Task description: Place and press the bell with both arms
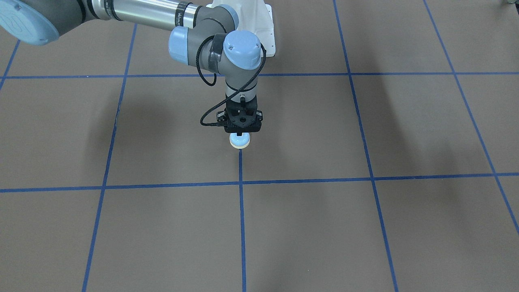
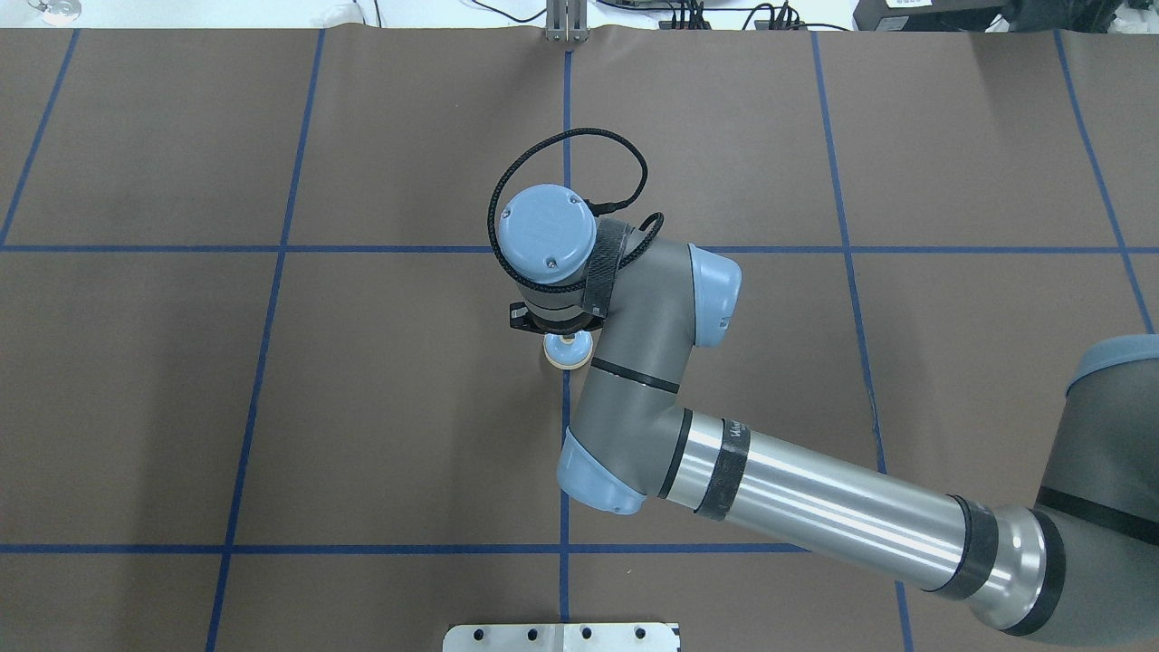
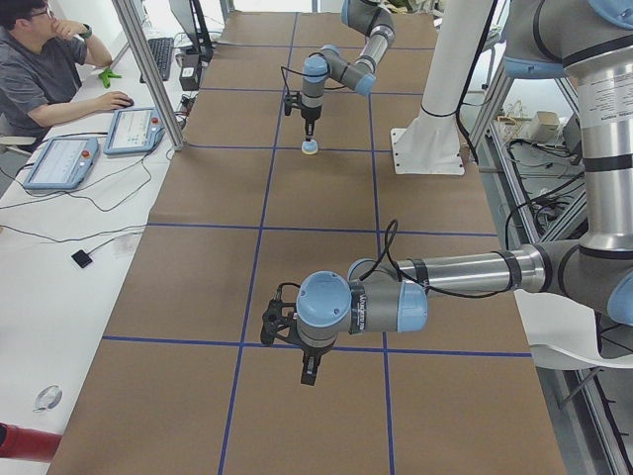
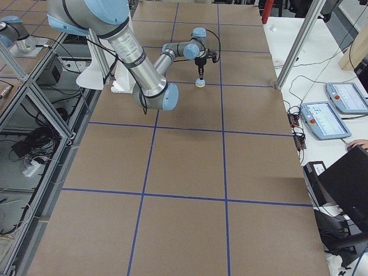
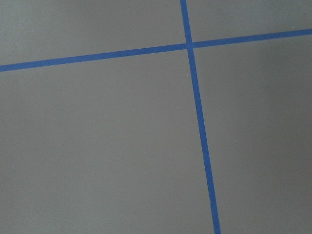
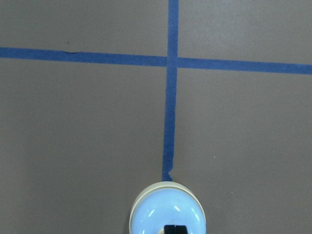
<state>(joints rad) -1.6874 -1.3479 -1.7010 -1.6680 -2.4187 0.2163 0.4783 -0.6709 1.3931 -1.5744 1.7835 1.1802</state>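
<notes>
The light-blue bell (image 1: 239, 141) with its cream base sits on the brown table at the end of a blue tape line, near the table's middle. It also shows in the overhead view (image 2: 569, 353) and the right wrist view (image 6: 168, 210). My right gripper (image 1: 241, 134) points straight down onto the bell's top. Its fingertips (image 6: 175, 229) are closed at the cream button. My left gripper (image 3: 309, 374) hangs above bare table far from the bell. It shows only in the exterior left view, so I cannot tell whether it is open or shut.
The white pedestal (image 1: 265, 24) stands behind the bell on the robot's side. A metal plate (image 2: 561, 637) lies at the table's near edge. An operator (image 3: 40, 69) sits by tablets (image 3: 138, 129) beyond the table's far side. Blue tape lines grid the brown mat.
</notes>
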